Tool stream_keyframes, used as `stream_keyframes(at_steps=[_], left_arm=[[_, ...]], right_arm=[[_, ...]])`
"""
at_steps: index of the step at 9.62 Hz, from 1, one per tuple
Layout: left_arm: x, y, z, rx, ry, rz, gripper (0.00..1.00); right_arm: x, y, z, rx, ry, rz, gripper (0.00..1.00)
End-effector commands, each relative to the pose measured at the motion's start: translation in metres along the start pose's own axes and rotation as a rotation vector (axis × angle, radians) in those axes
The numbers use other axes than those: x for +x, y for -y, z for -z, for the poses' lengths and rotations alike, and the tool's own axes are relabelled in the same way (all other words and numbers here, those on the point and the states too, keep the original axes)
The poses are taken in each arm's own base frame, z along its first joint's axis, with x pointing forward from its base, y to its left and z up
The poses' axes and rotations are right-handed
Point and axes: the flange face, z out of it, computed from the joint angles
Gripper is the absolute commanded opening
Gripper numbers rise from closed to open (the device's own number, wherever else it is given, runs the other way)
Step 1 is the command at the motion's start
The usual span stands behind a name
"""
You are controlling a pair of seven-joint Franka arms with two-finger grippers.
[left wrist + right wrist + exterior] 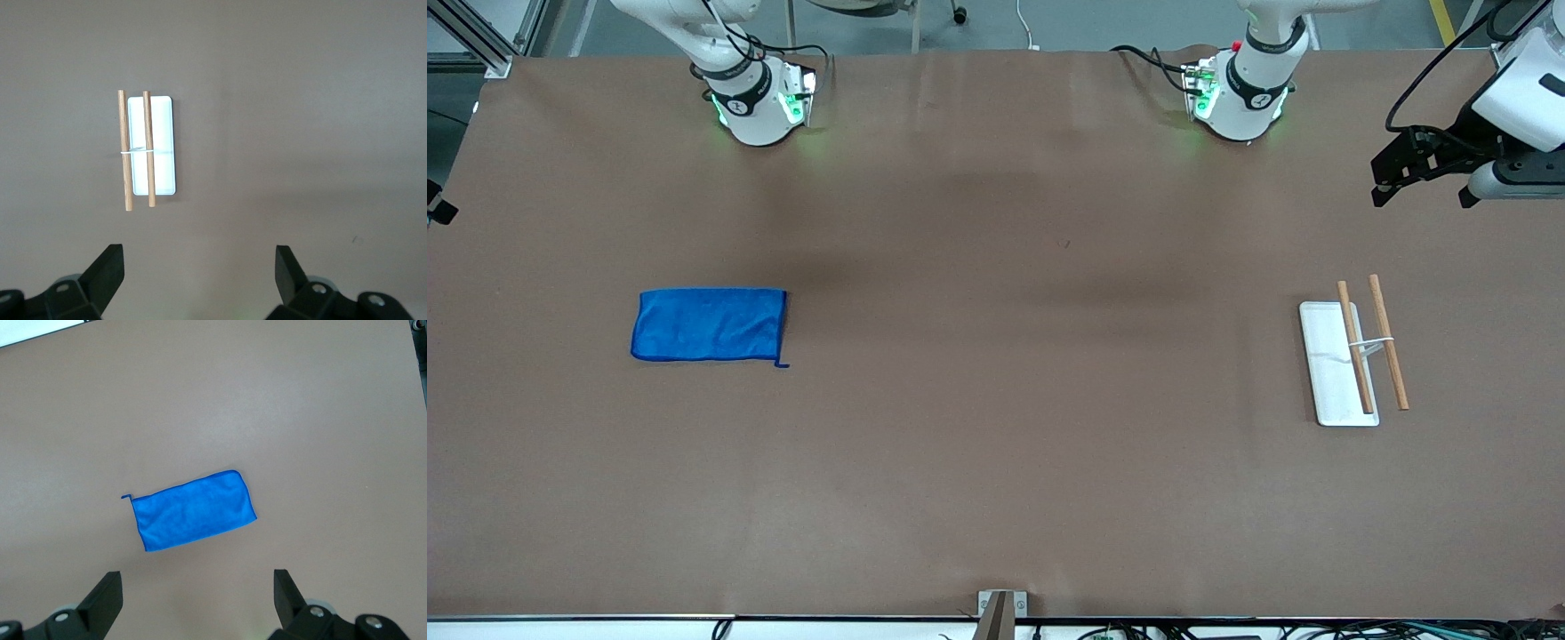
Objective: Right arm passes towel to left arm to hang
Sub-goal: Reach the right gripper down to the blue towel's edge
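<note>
Front view shows the towel (pixel 710 325) lying flat and folded on the brown table (pixel 996 462) toward the right arm's end, its small corner loop sticking out at the corner nearest the camera and toward the table's middle. Toward the left arm's end, well apart from the towel, stands a white rack base (pixel 1336 364) carrying two wooden rods (pixel 1373 345) joined by a thin white crosspiece; it sits at about the same distance from the camera as the towel. Farther up, the left gripper (pixel 1398 169) hangs in the air over the left arm's end of the table, above the rack; in the left wrist view its fingers (pixel 107 272) stand wide apart with nothing between them, the rack in sight below. The right gripper (pixel 195 597) is mostly out of the front view, but the right wrist view shows it spread wide and empty, high over the towel. Both arm bases sit along the table's farthest edge.
</note>
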Motion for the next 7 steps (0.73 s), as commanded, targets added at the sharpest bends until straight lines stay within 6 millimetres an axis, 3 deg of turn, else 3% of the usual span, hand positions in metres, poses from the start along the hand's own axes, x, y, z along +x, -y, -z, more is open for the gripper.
stream_keyframes(at_steps=[1, 7], left_arm=[[0.0068, 0.0022, -0.0141, 0.007, 0.024, -0.006, 1.00], [0.0155, 0.0016, -0.0160, -0.008, 0.025, -0.010, 1.00]], right_arm=[[-0.0046, 0.0024, 0.0026, 0.001, 0.003, -0.011, 1.00], [-0.0031, 0.0057, -0.0015, -0.003, 0.012, 0.015, 1.00]])
